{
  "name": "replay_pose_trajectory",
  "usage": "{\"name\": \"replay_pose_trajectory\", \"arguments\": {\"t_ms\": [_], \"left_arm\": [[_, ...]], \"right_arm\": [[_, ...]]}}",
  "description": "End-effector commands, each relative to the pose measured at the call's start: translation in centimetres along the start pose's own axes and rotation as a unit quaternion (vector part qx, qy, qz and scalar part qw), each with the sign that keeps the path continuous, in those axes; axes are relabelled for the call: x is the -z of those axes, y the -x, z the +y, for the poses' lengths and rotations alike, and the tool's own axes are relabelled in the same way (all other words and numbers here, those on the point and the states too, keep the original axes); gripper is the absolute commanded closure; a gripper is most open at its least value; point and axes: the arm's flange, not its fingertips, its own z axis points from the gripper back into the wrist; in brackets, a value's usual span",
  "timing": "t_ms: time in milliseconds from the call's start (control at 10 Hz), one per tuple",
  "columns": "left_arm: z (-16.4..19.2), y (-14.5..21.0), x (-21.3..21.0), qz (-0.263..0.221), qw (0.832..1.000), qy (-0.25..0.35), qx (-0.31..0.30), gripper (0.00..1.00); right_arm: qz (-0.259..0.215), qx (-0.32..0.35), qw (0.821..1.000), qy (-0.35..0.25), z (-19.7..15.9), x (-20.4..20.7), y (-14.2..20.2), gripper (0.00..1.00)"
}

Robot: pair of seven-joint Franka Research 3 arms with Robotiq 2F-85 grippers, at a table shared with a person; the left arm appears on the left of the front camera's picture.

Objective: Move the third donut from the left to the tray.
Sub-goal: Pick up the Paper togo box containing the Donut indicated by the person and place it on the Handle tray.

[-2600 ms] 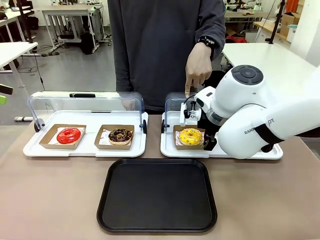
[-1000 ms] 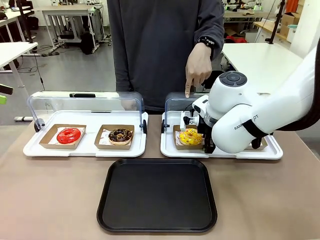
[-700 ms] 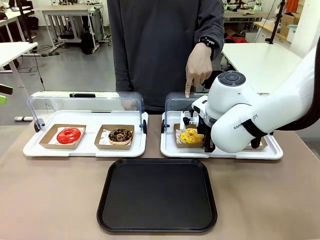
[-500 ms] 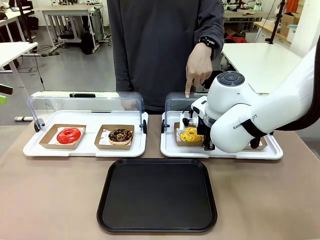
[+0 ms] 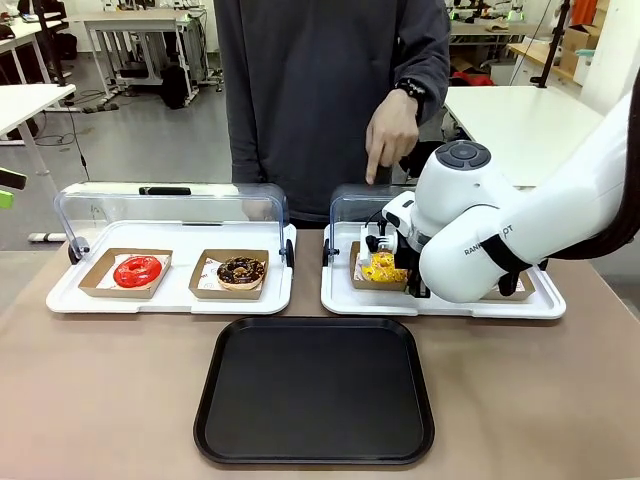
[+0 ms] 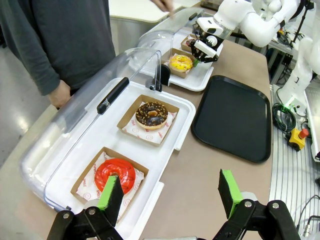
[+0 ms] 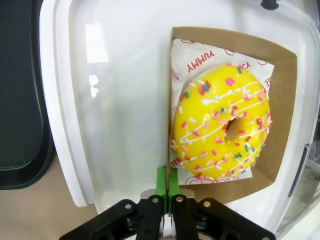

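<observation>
Left gripper (image 6: 170,192): green pads spread wide with nothing between them, above the desk (image 6: 200,175) near the red donut (image 6: 114,175).
Tray (image 5: 314,390): black, flat on the desk, nearest the robot.
Right gripper (image 7: 167,186): pads pinched together on the near wall of the cardboard holder (image 7: 282,100).
Yellow donut (image 7: 220,135): in that holder, just beyond the right gripper's tips, inside the right-hand white tray (image 7: 115,100), behind the black one.
Writing: "YUMMY" in red on the paper (image 7: 200,64) under the donut.
Hand (image 5: 388,135): the person's, one finger pointing down, above the white tray's far side.
</observation>
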Motion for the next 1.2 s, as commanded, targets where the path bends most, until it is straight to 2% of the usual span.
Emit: {"name": "replay_pose_trajectory", "arguments": {"t_ms": [0,400,800,1100], "left_arm": [[-0.2,-0.1,-0.1,0.0,1.0,0.004,-0.001,0.0],[-0.2,-0.1,-0.1,0.0,1.0,0.004,-0.001,0.0],[-0.2,-0.1,-0.1,0.0,1.0,0.004,-0.001,0.0],[-0.2,-0.1,-0.1,0.0,1.0,0.004,-0.001,0.0]], "right_arm": [[0.002,0.001,1.0,0.002,0.0,0.0,-0.1,1.0],[0.0,-0.001,1.0,0.0,0.0,0.0,0.0,0.98],[-0.011,-0.003,0.999,0.035,1.3,-6.3,0.2,0.98],[-0.008,-0.007,0.999,0.047,4.5,-10.6,-0.2,0.98]]}}
